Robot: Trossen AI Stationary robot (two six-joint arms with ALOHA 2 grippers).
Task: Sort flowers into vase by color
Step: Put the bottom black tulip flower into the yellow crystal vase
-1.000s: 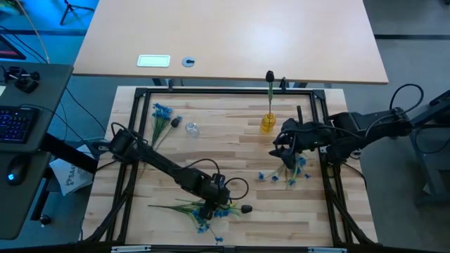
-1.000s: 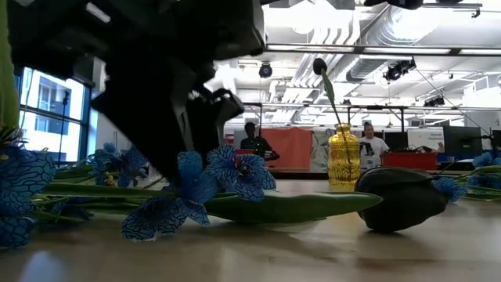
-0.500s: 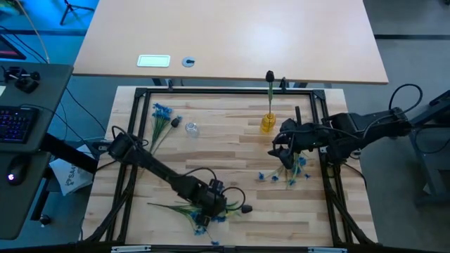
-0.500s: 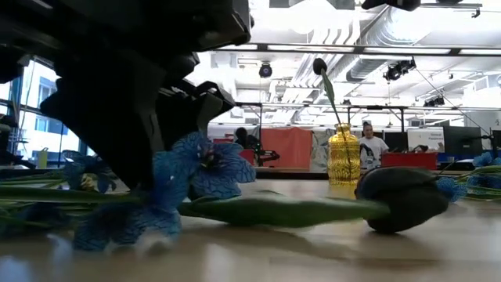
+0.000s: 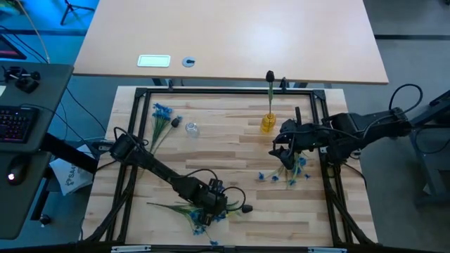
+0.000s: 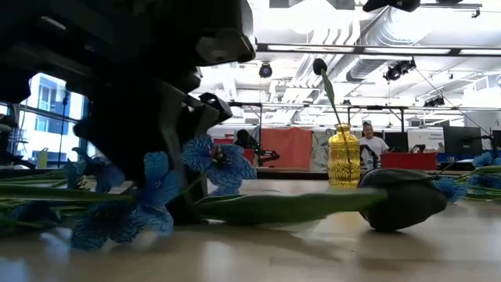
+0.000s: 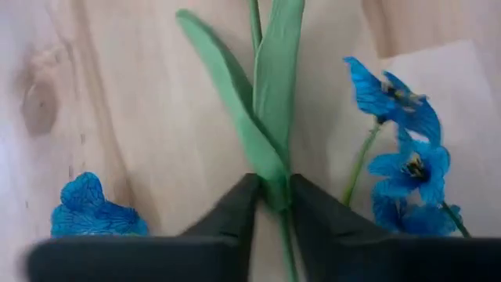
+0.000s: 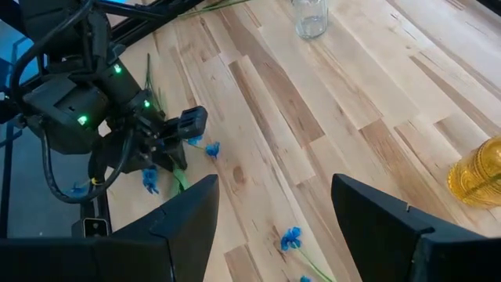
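Note:
A dark tulip bud [image 5: 246, 209] lies on its side near the table's near edge, its green stem and leaves [image 6: 290, 205] running left to my left gripper [image 5: 214, 199], which is shut on them. Blue sprigs [image 5: 204, 221] lie around that gripper. Another dark tulip [image 5: 269, 74] stands in the yellow vase [image 5: 268, 123]. My right gripper [image 5: 285, 151] hovers open over the right side, above more blue blossoms [image 5: 281, 176]. My left gripper pinches the dark tulip's green stem and leaf [image 7: 274, 184] between its two fingers [image 7: 235, 207], which lie across the stem. It comes from above, pointing down. The stem and bud [image 6: 407, 196] lie on the table.
A clear glass vase [image 5: 191, 128] stands at the far left, with a bunch of blue sprigs [image 5: 162, 112] lying beside it. A black frame [image 5: 225, 90] borders the wooden work area. People stand in the room beyond the table.
My left gripper has sunk a little toward the table over the tulip's stem. The blue blossoms beside it have been nudged sideways, while the tulip bud has stayed where it was.

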